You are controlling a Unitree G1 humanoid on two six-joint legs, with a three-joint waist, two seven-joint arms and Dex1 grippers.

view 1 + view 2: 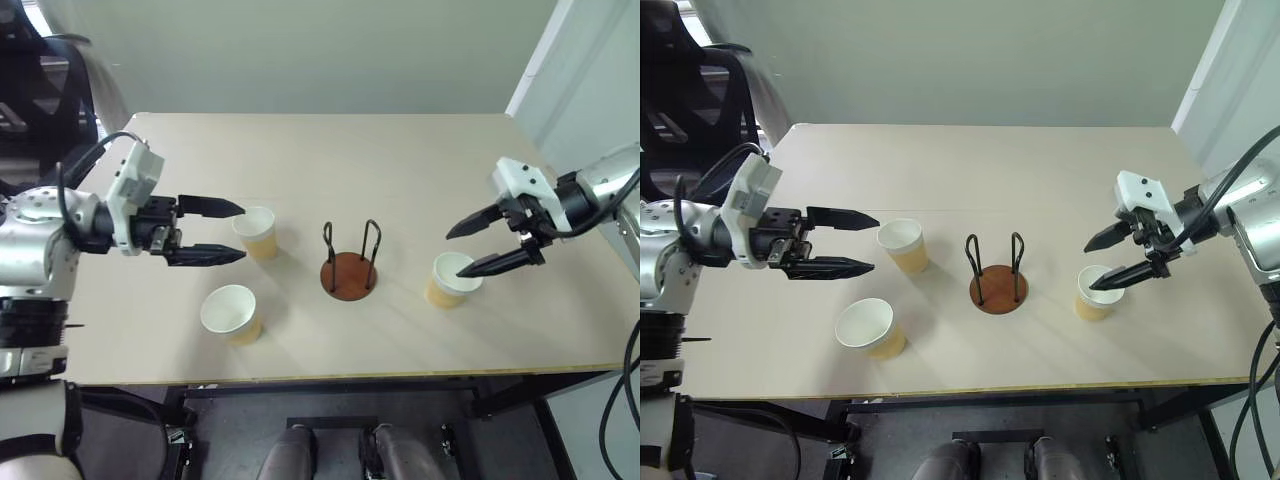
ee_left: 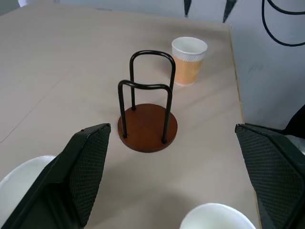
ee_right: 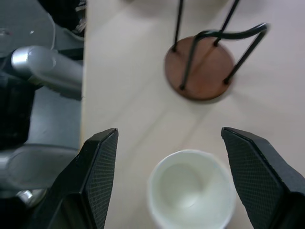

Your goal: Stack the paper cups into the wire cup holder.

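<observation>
Three paper cups stood upright on the bench around an empty wire cup holder [image 1: 349, 268].

The left end effector [image 1: 218, 231] hovered spread, holding nothing, just beside the far left cup [image 1: 256, 231]; a second cup [image 1: 231, 313] stood nearer the bench's [image 1: 330, 160] front edge. The right end effector [image 1: 480, 245] hung with its fingers apart, one fingertip over the rim of the right cup [image 1: 451, 279], gripping nothing. The holder stood between the left and right cups.

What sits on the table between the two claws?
Between the left claw and right claw: a paper cup and the wire cup holder, seen from the head camera.
</observation>
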